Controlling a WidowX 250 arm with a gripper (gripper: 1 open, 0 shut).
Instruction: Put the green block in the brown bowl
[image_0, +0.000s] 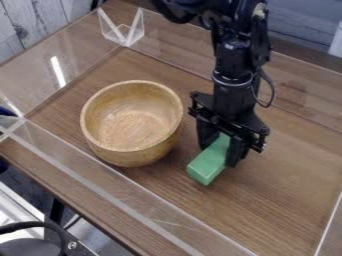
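Wooden table (287, 120) seen from above at an angle, with clear plastic walls along its edges. Left of centre sits the brown bowl (131, 122), round, light tan wood, with nothing inside. Just to its right the green block (207, 164) is held slightly off the table, outside the bowl. A black robot arm reaches straight down over the block's far end; its pincer (223, 147) straddles that end, fingers on either side, clamping it.
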